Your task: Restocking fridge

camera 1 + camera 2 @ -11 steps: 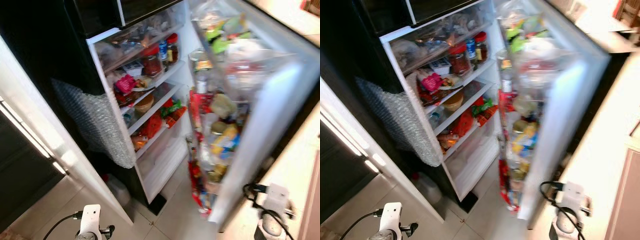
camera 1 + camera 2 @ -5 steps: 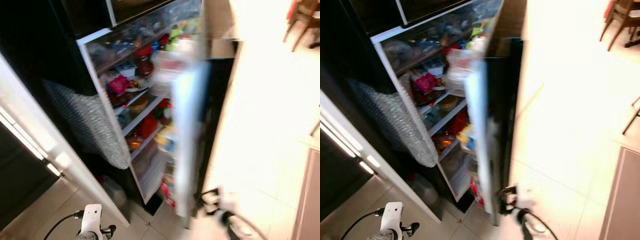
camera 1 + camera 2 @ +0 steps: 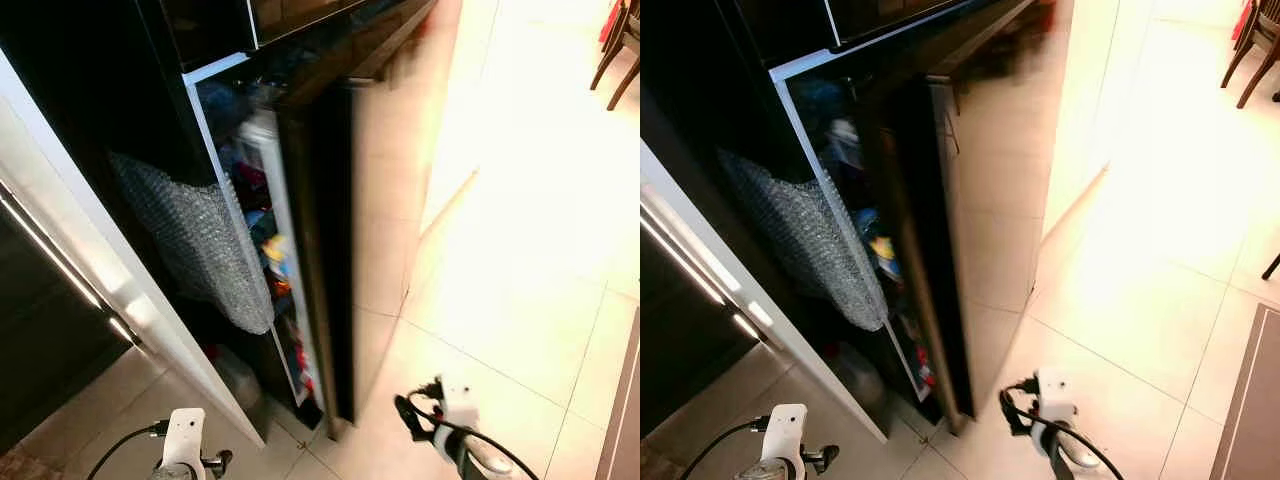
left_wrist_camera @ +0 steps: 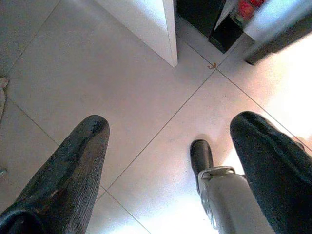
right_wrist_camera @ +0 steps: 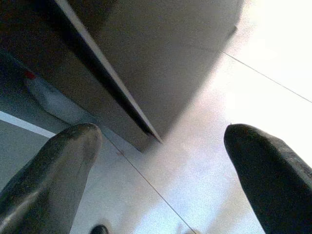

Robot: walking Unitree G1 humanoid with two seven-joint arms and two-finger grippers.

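Note:
The black fridge door [image 3: 370, 200] stands almost shut, leaving a narrow gap [image 3: 268, 235] in which a strip of coloured food packs on the shelves shows. My right gripper [image 5: 161, 129] hangs open and empty low over the floor tiles, just in front of the door's bottom corner [image 5: 146, 131]; its arm [image 3: 452, 440] shows at the bottom of the eye view. My left gripper [image 4: 170, 122] is open too, empty, pointing down at the floor beside the white panel's foot [image 4: 168, 46].
A sheet of bubble wrap [image 3: 195, 240] hangs on the fridge's left side. A white cabinet panel [image 3: 90, 260] with a long handle stands further left. A pale jug [image 3: 238, 375] sits on the floor below. Chair legs [image 3: 620, 50] are at far right, with open tiled floor [image 3: 520, 260] between.
The fridge door has swung from wide open to nearly shut, hiding the door racks and most shelves. My right arm has moved left, following the door's lower edge.

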